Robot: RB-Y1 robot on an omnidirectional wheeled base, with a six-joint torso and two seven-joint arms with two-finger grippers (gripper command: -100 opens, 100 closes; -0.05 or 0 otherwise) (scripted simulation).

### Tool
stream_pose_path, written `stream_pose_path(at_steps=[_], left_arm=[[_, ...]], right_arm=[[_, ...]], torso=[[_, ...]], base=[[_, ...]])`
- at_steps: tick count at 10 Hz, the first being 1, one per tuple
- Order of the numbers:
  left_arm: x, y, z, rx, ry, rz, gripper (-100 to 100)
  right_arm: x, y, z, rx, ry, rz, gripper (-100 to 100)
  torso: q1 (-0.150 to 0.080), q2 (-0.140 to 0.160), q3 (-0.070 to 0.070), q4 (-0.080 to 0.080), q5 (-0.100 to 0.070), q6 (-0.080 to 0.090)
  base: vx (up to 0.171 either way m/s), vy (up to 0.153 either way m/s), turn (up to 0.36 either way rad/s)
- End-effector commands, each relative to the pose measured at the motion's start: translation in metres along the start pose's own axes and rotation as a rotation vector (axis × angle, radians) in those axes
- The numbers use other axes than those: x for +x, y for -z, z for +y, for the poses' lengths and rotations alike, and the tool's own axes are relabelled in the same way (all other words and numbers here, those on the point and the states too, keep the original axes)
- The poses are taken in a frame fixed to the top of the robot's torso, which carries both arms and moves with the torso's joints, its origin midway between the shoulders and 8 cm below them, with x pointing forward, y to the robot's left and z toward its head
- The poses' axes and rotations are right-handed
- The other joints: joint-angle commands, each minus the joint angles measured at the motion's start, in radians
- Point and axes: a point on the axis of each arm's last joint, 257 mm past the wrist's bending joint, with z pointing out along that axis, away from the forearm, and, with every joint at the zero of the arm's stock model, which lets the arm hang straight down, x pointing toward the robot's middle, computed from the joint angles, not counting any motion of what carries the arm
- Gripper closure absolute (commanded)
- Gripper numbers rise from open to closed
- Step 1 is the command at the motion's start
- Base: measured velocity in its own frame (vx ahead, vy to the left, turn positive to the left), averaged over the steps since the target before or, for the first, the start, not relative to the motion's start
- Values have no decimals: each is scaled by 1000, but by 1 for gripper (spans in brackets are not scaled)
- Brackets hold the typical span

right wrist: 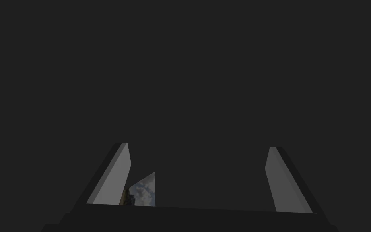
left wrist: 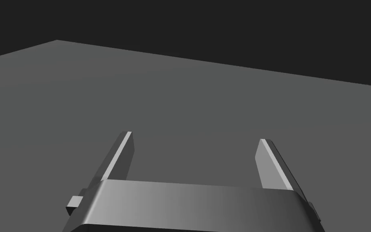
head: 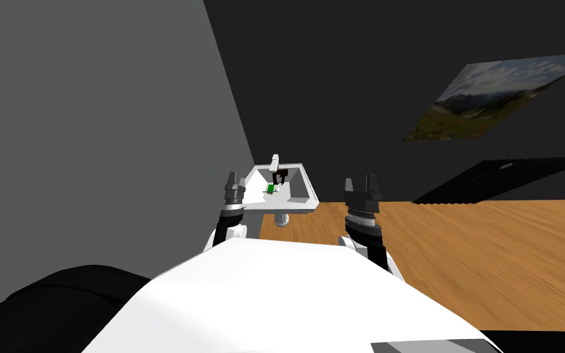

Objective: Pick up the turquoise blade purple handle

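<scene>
White basin [head: 293, 206], tiny green item [head: 271, 187] inside, indistinct

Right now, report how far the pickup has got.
Done: nothing lifted yet. In hand: the left gripper and right gripper are raised, open and empty, short of the white basin. Left: reach the small green piece and dark piece lying there, too small to identify, grip the right one and lift.
</scene>
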Motion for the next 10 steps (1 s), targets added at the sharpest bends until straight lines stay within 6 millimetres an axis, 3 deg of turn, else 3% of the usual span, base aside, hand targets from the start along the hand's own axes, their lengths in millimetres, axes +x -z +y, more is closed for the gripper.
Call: stream_pose_path(at_steps=[1, 5, 10], left_arm=[[3, 0, 11, -33, -3, 25, -100], [7, 0, 38, -116, 2, 56, -100], [11, 5, 86, -265, 25, 78, -100]], right_arm=[[0, 0, 0, 0, 0, 0, 0], [0, 0, 0, 0, 0, 0, 0], [0, 0, 0, 0, 0, 0, 0]], torso=[[0, 0, 0, 0, 0, 0], [-1, -2, -1, 0, 0, 0], [-1, -3, -2, -1, 0, 0]], base=[[15, -5, -7], [30, -10, -5], [39, -15, -7]])
